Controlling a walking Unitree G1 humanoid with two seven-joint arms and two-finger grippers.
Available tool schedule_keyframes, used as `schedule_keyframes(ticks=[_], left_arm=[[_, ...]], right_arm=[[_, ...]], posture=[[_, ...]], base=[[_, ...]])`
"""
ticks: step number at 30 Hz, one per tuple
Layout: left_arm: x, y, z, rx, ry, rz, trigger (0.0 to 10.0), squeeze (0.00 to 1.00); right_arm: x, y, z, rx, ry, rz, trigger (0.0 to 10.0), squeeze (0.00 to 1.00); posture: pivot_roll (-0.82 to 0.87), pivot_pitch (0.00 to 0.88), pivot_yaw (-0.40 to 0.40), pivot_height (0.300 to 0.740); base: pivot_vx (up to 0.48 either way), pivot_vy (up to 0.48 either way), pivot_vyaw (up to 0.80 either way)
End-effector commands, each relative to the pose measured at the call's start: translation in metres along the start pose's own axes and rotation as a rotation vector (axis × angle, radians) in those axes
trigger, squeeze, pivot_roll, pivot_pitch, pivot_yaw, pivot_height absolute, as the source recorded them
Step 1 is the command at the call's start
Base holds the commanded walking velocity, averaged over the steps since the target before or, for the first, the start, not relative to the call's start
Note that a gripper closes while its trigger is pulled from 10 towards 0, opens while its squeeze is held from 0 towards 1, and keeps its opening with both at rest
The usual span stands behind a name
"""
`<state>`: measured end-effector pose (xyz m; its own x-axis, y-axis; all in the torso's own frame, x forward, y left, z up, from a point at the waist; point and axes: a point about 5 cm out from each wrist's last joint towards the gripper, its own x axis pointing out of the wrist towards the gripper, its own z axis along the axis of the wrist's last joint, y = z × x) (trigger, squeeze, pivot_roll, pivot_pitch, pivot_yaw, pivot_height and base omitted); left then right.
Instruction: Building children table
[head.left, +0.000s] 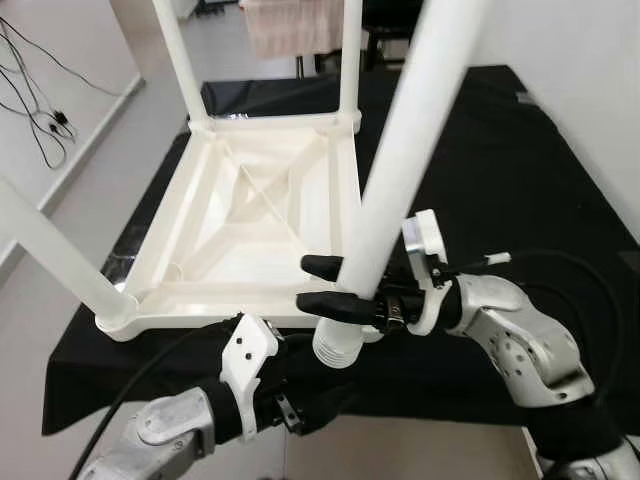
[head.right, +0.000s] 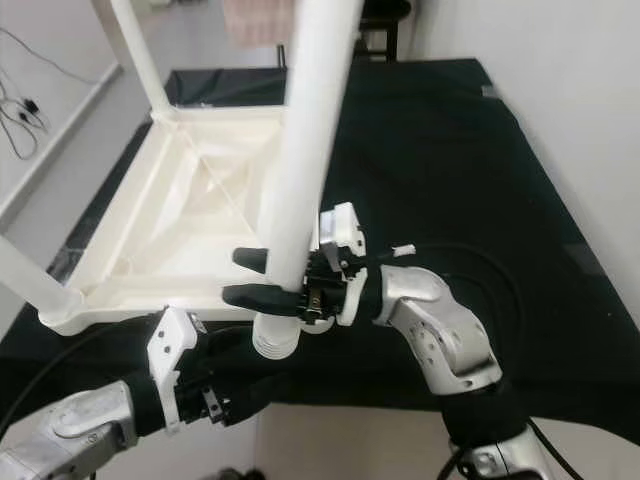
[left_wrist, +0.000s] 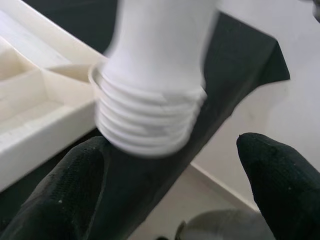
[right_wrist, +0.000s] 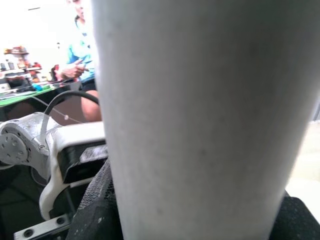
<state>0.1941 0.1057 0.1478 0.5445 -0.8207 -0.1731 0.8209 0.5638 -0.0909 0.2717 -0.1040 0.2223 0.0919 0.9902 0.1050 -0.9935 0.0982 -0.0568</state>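
My right gripper (head.left: 335, 285) clamps a loose white table leg (head.left: 405, 160) between its two black fingers (head.left: 325, 303), one finger on each side of the tube, a little above its threaded end (head.left: 336, 347). The leg leans steeply up and away from me, its upper part rising out of the top of the head views, while the ribbed screw end hangs just off the near right corner of the upturned tabletop (head.left: 250, 215), close to the corner but not seated in it. The cream tabletop lies underside up on a black cloth (head.left: 500, 180) covering the work surface, its cross-braced ribs facing me. Two legs already stand at its far corners (head.left: 180, 55), and a third (head.left: 50, 255) sticks out from the near left corner. My left gripper (left_wrist: 165, 200) sits below and just in front of the threaded end, fingers spread wide with nothing between them; in the left wrist view the thread (left_wrist: 147, 120) floats beyond the gap between the two black fingertips (left_wrist: 282, 175), touching neither. In the right wrist view the leg's smooth white shaft (right_wrist: 200, 115) stands pressed close against the camera, with my left arm's silver wrist (right_wrist: 30, 145) beside it and a person (right_wrist: 80, 55) in a blue top seated far behind at a cluttered desk. Black cables (head.left: 40, 110) hang against the pale wall to my left.
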Motion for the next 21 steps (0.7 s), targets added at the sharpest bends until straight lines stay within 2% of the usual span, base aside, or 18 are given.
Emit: schedule_keyframes(ticks=[1, 2, 3, 5, 6, 13, 17, 21], left_arm=[[-0.004, -0.003, 0.0, 0.021, 0.021, -0.007, 10.0, 0.0], [-0.009, 0.0, 0.002, 0.051, 0.033, 0.024, 10.0, 0.0], [-0.009, 0.0, 0.002, 0.051, 0.033, 0.024, 10.0, 0.0], [-0.016, 0.003, 0.005, 0.078, 0.04, 0.068, 10.0, 0.0], [-0.018, 0.002, 0.007, 0.078, 0.037, 0.074, 0.0, 0.0], [-0.023, -0.009, 0.006, 0.08, 0.047, 0.033, 0.0, 0.0], [-0.025, -0.012, 0.004, 0.082, 0.06, 0.041, 0.0, 0.0], [-0.025, -0.009, 0.005, 0.092, 0.057, 0.067, 0.0, 0.0]], right_arm=[[0.004, 0.0, 0.002, -0.02, 0.0, 0.027, 10.0, 0.0], [0.001, -0.008, 0.006, -0.053, 0.018, 0.008, 10.0, 0.0], [0.001, -0.008, 0.006, -0.053, 0.018, 0.008, 10.0, 0.0], [-0.008, -0.019, 0.016, -0.101, 0.041, -0.031, 10.0, 0.0], [-0.013, -0.022, 0.022, -0.119, 0.048, -0.045, 10.0, 0.0], [-0.025, -0.025, 0.035, -0.159, 0.066, -0.059, 10.0, 0.0], [-0.025, -0.024, 0.041, -0.182, 0.069, -0.049, 10.0, 0.0], [-0.017, -0.025, 0.045, -0.222, 0.065, -0.05, 10.0, 0.0]], posture=[[0.08, 0.228, 0.052, 0.74], [0.1, 0.258, 0.062, 0.74], [0.1, 0.258, 0.062, 0.74], [0.1, 0.269, 0.065, 0.74], [0.09, 0.284, 0.064, 0.74], [0.06, 0.296, 0.061, 0.74], [0.06, 0.299, 0.068, 0.74], [0.06, 0.297, 0.076, 0.74]], base=[[0.0, 0.0, 0.0], [0.0, 0.0, 0.0], [0.0, 0.0, 0.0], [0.0, 0.0, 0.0], [0.0, 0.0, 0.0], [0.0, 0.0, 0.0], [0.0, 0.0, 0.0], [0.0, 0.0, 0.0]])
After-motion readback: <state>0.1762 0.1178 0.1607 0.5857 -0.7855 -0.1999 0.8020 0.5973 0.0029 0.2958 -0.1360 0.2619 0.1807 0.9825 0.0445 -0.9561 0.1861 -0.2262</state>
